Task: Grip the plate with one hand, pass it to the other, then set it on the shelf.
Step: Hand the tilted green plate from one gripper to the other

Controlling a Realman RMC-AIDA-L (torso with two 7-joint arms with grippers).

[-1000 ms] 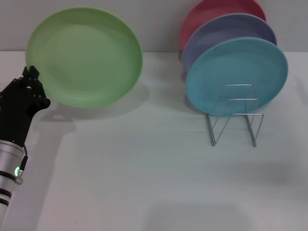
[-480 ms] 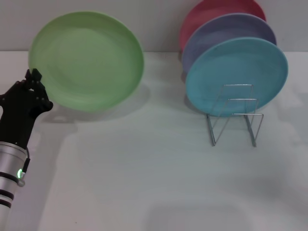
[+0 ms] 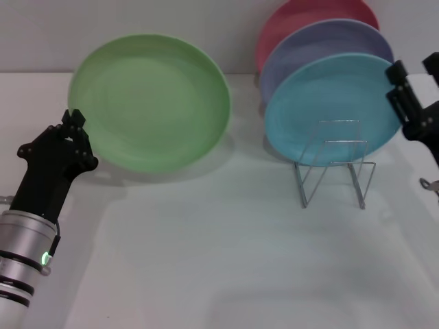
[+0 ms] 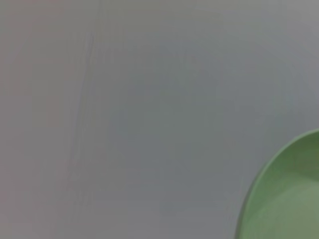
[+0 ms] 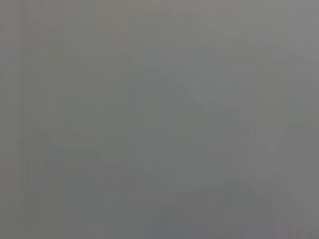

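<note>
Two pincers in the head view, one at either side of a pale, smooth bench.

At 9 o'clock: left pincer, matte black, on a silver-and-white arm with a green light ring, fingers pressed together on the lower left rim of the plate. Plate round, shallow, light green, smooth plastic with faint concentric rings and a thin raised lip; held upright and slightly tilted, face toward the camera, clear of the bench, soft shadow beneath. Same green rim curving into one corner of the left wrist view, against plain grey.

At the middle, from 12 down to 6 o'clock: bare bench, wide open room between plate and rack.

At 2 o'clock: the shelf, thin silver wire, upright loops and slanted struts, feet on the bench. Three plates standing in it on edge, overlapping one behind another: sky-blue plate foremost, lavender plate behind, pink-red plate rearmost, only its top arc showing. Front wire loops bare, just ahead of the sky-blue plate.

At 3 o'clock: right pincer, black and angular, at the frame edge, two finger tips pointing up and spread apart, holding nothing, right beside the sky-blue plate's right rim; touching or not, cannot tell. Well apart from the green plate.

Right wrist view: flat grey only, nothing to make out.
</note>
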